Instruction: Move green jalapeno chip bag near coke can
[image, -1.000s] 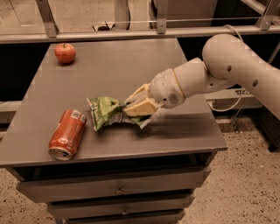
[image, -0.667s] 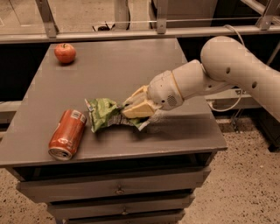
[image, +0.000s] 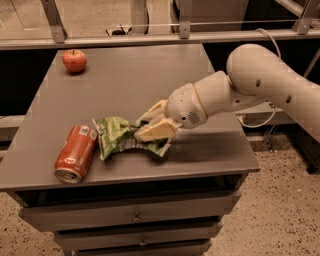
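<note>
The green jalapeno chip bag (image: 119, 136) lies crumpled on the grey table (image: 130, 85) near its front edge. Its left end touches or nearly touches the coke can (image: 76, 153), which lies on its side at the front left with its silver top toward the front. My gripper (image: 150, 126) reaches in from the right, low over the table, with its cream fingers (image: 156, 130) opening at the right part of the bag.
A red apple (image: 74, 60) sits at the table's back left corner. The table stands on a drawer unit (image: 135, 217). A metal rail and frame (image: 150, 37) run behind the table. My arm (image: 260, 85) spans the right side.
My gripper has slid the bag a little to the left, closer to the can. The can and the apple have not moved.
</note>
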